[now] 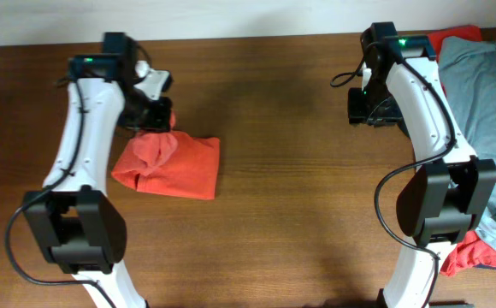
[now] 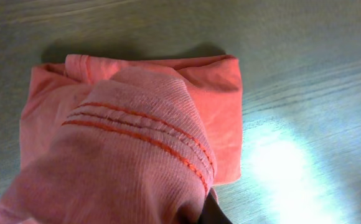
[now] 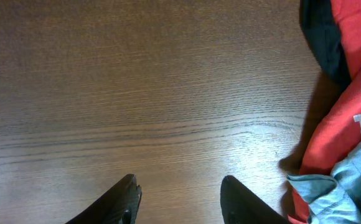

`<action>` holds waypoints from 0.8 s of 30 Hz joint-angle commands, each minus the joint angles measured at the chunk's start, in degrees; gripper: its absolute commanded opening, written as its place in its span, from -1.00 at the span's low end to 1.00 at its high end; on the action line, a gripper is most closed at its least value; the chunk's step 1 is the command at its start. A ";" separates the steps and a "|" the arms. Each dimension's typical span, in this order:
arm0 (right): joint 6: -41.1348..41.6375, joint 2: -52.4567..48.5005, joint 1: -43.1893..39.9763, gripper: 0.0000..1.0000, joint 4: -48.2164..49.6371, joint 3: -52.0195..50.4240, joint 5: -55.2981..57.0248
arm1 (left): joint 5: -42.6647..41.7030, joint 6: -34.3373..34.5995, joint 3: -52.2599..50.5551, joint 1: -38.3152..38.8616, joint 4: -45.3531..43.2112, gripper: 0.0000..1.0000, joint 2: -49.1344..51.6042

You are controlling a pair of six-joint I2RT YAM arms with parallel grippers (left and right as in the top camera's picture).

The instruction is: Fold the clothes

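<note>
A folded orange-red T-shirt lies on the brown table left of centre. My left gripper is at its far edge and is shut on a stitched hem of that shirt, which fills the lower left of the left wrist view; only one dark fingertip shows. A light grey-blue T-shirt lies in a heap at the right edge, over red cloth. My right gripper is open and empty over bare wood, left of that heap.
The heap of clothes at the right reaches from the table's back edge to its front. A white wall strip runs along the table's far edge. Bare wood lies between the two arms.
</note>
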State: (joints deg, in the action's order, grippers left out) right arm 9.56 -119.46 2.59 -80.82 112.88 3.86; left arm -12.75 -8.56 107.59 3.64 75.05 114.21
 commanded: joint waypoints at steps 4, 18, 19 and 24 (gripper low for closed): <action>-0.57 1.75 -0.09 -0.05 -0.57 1.25 0.92 | 4.09 0.37 1.05 5.97 0.26 -0.90 -1.73; -0.81 1.75 -0.11 -0.04 -0.37 1.25 0.94 | -4.26 4.87 0.96 9.51 10.71 -0.64 -1.68; -1.22 1.75 -0.11 -0.04 -0.24 1.25 0.94 | -5.62 4.87 0.94 10.08 11.82 -0.59 -1.68; -1.20 1.75 -0.11 -0.03 0.20 1.25 0.94 | -7.54 4.83 0.94 13.68 12.90 0.14 -1.68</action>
State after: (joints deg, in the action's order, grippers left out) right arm 8.75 -119.46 2.59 -80.68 112.95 3.86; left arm -16.73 -4.36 107.59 15.22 87.88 114.21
